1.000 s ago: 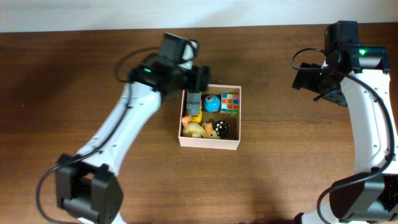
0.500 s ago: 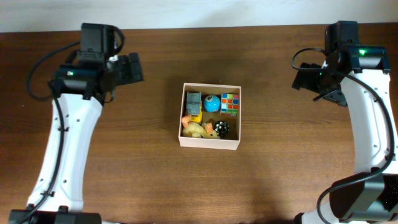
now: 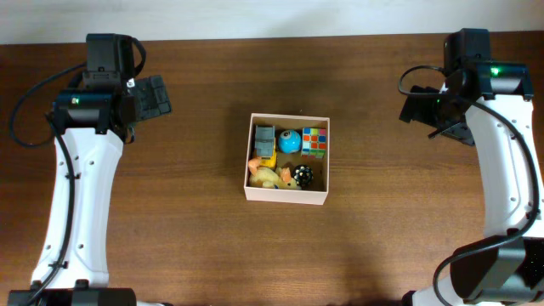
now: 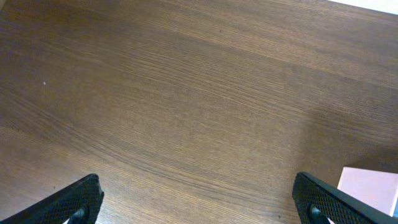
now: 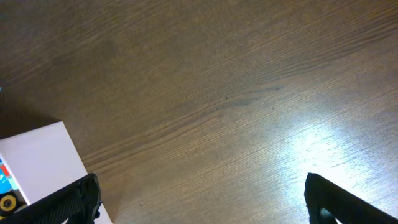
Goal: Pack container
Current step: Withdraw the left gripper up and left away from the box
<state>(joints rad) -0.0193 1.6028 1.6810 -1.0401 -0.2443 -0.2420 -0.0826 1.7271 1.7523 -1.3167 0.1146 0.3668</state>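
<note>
**Inspector:** Left tool?

**Recorder:** The left tool [image 4: 198,202] is hanging released, fingers [image 4: 78,198] spread wide and gripping nothing. It is sitting over bare wood near the far left corner of the tabletop [image 3: 170,229].

**Inspector:** Right tool?

**Recorder:** The right tool [image 5: 202,202] is likewise standing released and empty, near the far right corner.

**Inspector:** The container?

**Recorder:** The container [image 3: 286,195] is resting at the middle of the tabletop, well apart from both tools. A coloured cube [image 3: 314,141], a blue ball [image 3: 290,142] and a grey-blue block [image 3: 265,138] are lying along its far side. A yellow toy [image 3: 268,177] and a black dotted ball [image 3: 304,176] are lying along its near side. Each wrist view is catching only one white corner of it.
</note>
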